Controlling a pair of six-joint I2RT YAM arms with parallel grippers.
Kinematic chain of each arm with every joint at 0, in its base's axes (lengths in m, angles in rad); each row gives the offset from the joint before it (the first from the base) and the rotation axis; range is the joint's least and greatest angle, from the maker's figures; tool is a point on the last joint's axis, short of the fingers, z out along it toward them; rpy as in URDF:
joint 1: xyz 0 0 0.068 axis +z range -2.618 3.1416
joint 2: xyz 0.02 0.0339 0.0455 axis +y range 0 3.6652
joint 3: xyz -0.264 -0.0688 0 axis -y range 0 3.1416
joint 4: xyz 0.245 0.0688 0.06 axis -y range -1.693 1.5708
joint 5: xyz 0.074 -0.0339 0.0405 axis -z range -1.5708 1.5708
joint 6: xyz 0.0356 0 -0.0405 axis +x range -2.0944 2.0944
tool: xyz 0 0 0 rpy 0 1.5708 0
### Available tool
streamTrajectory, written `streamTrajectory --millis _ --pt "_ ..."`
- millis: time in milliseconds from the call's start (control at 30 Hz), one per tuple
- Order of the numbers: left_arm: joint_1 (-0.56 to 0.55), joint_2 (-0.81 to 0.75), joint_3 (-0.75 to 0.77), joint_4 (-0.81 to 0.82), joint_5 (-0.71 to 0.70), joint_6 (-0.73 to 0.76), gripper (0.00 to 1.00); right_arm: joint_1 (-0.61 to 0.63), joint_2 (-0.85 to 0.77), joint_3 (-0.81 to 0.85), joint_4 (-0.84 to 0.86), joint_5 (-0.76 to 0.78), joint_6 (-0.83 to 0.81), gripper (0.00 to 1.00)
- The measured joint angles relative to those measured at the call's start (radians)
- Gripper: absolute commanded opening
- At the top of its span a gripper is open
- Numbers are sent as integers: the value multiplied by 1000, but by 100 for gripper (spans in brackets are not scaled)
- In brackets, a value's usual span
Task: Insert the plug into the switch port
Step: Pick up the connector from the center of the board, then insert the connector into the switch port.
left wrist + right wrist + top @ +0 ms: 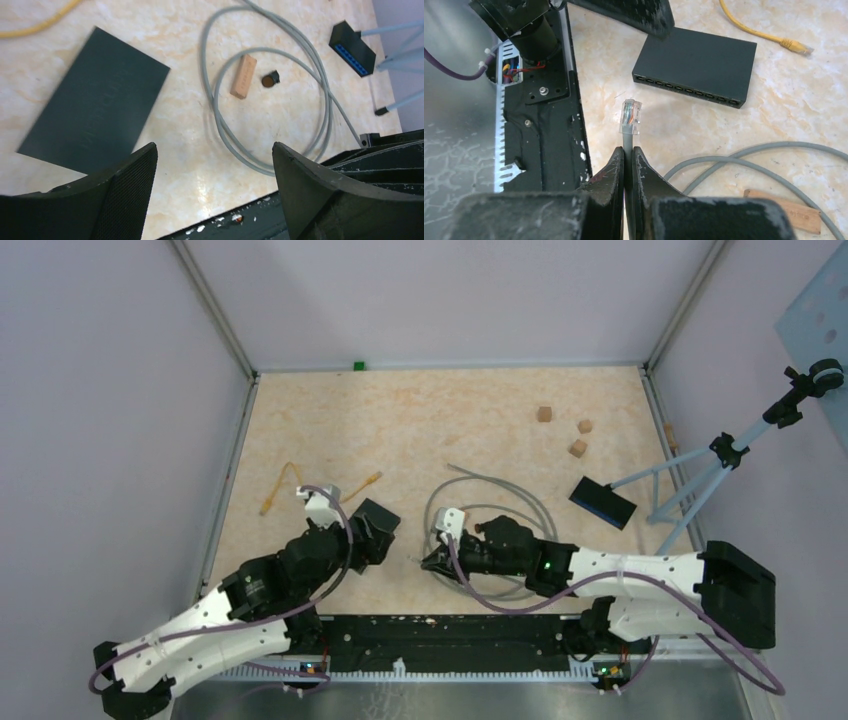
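The black switch lies flat on the table, its row of ports facing my right gripper. My right gripper is shut on the grey cable just behind the clear plug. The plug sticks out past the fingertips, a short way from the ports and to the left of them. In the left wrist view the switch lies just beyond the left finger. My left gripper hangs open over the switch with nothing between its fingers. From above, both grippers sit near the table's front, with the switch partly under the left one.
The grey cable loops around a wooden block and a small black round part. A yellow cable lies at the left. A second switch with blue ports, a tripod and wooden cubes are at the right. The black base rail runs along the front edge.
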Motion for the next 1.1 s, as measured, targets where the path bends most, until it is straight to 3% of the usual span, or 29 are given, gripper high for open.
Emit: streamTrajectory --millis 133,267,467,567,800,1100 --pt "0 -27 40 -30 -73 39 89 -56 0 21 -21 -88 98 0" --pt "0 -30 44 -32 -108 89 98 -120 0 21 -19 -178 186 0" --pt "35 148 44 14 -58 188 99 -148 0 22 -19 -243 244 0" --pt "143 227 43 64 22 255 98 -154 0 22 -21 -254 261 0" --pt "573 264 12 181 204 351 99 -175 26 52 -87 -233 306 0" --pt "710 267 -171 276 249 289 98 -112 214 175 -151 -31 300 0"
